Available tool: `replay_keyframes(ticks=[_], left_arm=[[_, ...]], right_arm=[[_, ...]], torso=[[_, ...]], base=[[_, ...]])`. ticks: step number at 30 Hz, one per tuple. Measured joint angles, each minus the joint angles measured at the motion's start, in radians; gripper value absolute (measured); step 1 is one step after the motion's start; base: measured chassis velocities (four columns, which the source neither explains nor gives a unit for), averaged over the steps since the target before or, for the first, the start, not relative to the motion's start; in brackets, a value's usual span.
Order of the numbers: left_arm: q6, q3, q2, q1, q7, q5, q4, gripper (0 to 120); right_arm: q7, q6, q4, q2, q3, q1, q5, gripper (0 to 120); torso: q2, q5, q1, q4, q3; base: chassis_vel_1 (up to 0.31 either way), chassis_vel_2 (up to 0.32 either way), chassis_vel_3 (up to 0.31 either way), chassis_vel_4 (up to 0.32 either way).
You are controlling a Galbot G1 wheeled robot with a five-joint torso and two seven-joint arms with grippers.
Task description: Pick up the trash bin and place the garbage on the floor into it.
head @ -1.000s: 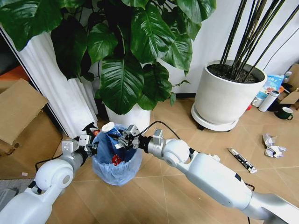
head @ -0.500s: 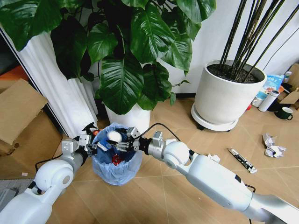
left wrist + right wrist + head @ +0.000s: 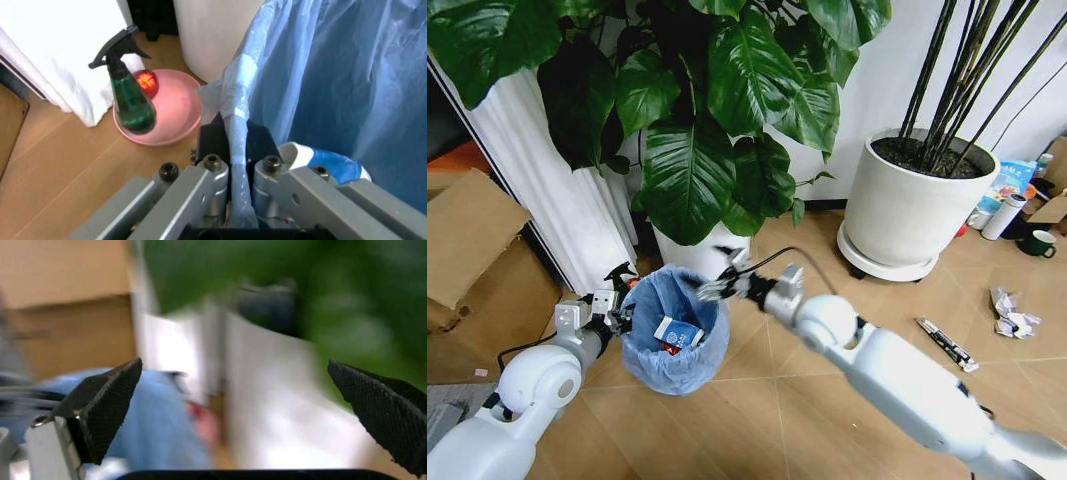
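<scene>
Blue crinkly liner marks the bin [image 3: 674, 335], which sits just in front of a white plant pot [image 3: 699, 252] and under its big leaves. The left gripper [image 3: 230, 165] is clenched on the bin's rim, liner pinched between its jaws, on the side nearest the robot's left. The right gripper [image 3: 717, 283] hangs over the rim on the pot side, with its pads [image 3: 107, 402] spread wide and nothing between them. A blue-white packet [image 3: 677, 332] and something red lie inside the bin.

Judged from this, one drop is done and the step in hand is pulling the right arm clear for the next piece. To do that well the left grip should keep the rim steady and level, since the thin liner could slip or tear if tugged. The right arm has little room above: leaves hang close overhead, and the pot stands just behind the bin, so a path toward the open floor on the right looks safest.

More garbage lies well apart on that side: a paper wad [image 3: 1010, 312] and a stick wrapper [image 3: 945, 344], near the large pot [image 3: 912, 210]. A spray bottle [image 3: 129, 91] and pink dish [image 3: 175, 114] stand just beside the bin.
</scene>
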Motion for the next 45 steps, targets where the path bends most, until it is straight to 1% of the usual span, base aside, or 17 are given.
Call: replay_keyframes(ticks=[1,2,4,5,6,8,10,13,16,18,20,21,24,29,34,37,45], left_arm=[[-0.001,-0.002,-0.002,0.003,0.002,0.005,-0.002,0],[-0.001,-0.002,-0.002,0.003,0.002,0.005,-0.002,0],[-0.003,-0.004,-0.006,0.007,0.004,0.009,-0.006,0],[-0.004,-0.007,-0.009,0.013,0.005,0.012,-0.012,0],[-0.004,-0.007,-0.009,0.013,0.005,0.012,-0.012,0],[-0.006,-0.01,-0.01,0.023,0.007,0.018,-0.021,0],[-0.007,-0.011,-0.01,0.026,0.009,0.02,-0.023,0],[-0.009,-0.013,-0.009,0.032,0.012,0.028,-0.032,0],[-0.01,-0.013,-0.01,0.034,0.012,0.03,-0.035,0],[-0.012,-0.012,-0.016,0.037,0.013,0.035,-0.039,0],[-0.012,-0.012,-0.016,0.038,0.014,0.036,-0.039,0],[-0.014,-0.009,-0.022,0.042,0.018,0.044,-0.041,0],[-0.016,-0.005,-0.027,0.048,0.023,0.05,-0.044,0],[-0.018,-0.002,-0.029,0.052,0.026,0.054,-0.047,0],[-0.02,-0.002,-0.028,0.053,0.027,0.055,-0.048,0],[-0.022,-0.001,-0.023,0.055,0.029,0.056,-0.05,0],[-0.024,-0.001,-0.014,0.05,0.038,0.057,-0.049,0]], right_arm=[[0.014,-0.011,-0.002,-0.015,0.043,-0.028,-0.006,100],[0.014,-0.011,-0.002,-0.015,0.043,-0.028,-0.006,100],[0.021,-0.015,-0.015,-0.028,0.093,-0.068,-0.013,100],[0.023,-0.016,-0.041,-0.037,0.155,-0.122,-0.025,100],[0.023,-0.016,-0.041,-0.037,0.155,-0.122,-0.025,100],[0.014,-0.011,-0.087,-0.049,0.249,-0.203,-0.042,100],[0.009,-0.008,-0.102,-0.052,0.275,-0.226,-0.046,100],[0.014,-0.002,-0.169,-0.061,0.397,-0.329,-0.061,100],[0.024,-0.002,-0.205,-0.062,0.444,-0.368,-0.066,100],[0.028,0.011,-0.278,-0.057,0.507,-0.42,-0.073,100],[0.028,0.012,-0.289,-0.055,0.515,-0.426,-0.073,100],[0.026,0.02,-0.345,-0.044,0.547,-0.447,-0.075,100],[0.01,0.031,-0.425,-0.026,0.571,-0.454,-0.081,100],[-0.014,0.044,-0.524,-0.001,0.574,-0.427,-0.09,100],[-0.031,0.046,-0.593,0.021,0.567,-0.402,-0.1,100],[-0.031,0.046,-0.661,0.06,0.565,-0.378,-0.111,100],[-0.073,0.065,-0.762,0.132,0.574,-0.342,-0.146,100]], torso=[[0.0,0.0,0.0,-0.0002,0.0],[0.0,0.0,0.0,-0.0002,0.0],[0.0,0.0,0.0,-0.0001,0.0],[0.0,0.0003,0.0,-0.0001,0.0],[0.0,0.0003,0.0,-0.0001,0.0],[0.0,0.0003,0.0,-0.0001,0.0],[0.0,0.0003,0.0,-0.0002,0.0],[0.0,0.0005,0.0,0.0,0.0],[0.0,0.0004,0.0,-0.0001,0.0],[0.0,0.0002,0.0,-0.0002,0.0],[0.0,0.0004,0.0,-0.0002,0.0],[0.0,0.0,0.0,-0.0001,0.0],[0.0,0.0002,0.0,0.0,0.0],[0.0,0.0,0.0,0.0001,0.0],[0.0,-0.0003,0.0,0.0001,0.0],[0.0,-0.0001,0.0,0.0001,0.0],[0.0,-0.0002,0.0,0.0001,0.0]], base=[[0.0,0.0,0.0,0.0],[0.0,0.0,0.0,0.0],[0.0,0.0,0.0,0.0],[0.0,0.0,0.0,0.0],[0.0,0.0,0.0,0.0],[0.0,0.0,0.0,0.0],[0.0,0.0,0.0,0.0],[0.0,0.0,0.0,0.0],[0.0,0.0,0.0,0.0],[0.0,0.0,0.0,0.0],[0.0,0.0,0.0,0.0],[0.0,0.0,0.0,0.0],[0.0,0.0,0.0,0.0],[0.0,0.0,0.0,0.0],[0.0,0.0,0.0,0.0],[0.0,0.0,0.0,0.0],[0.0,0.0,0.0,0.0]])
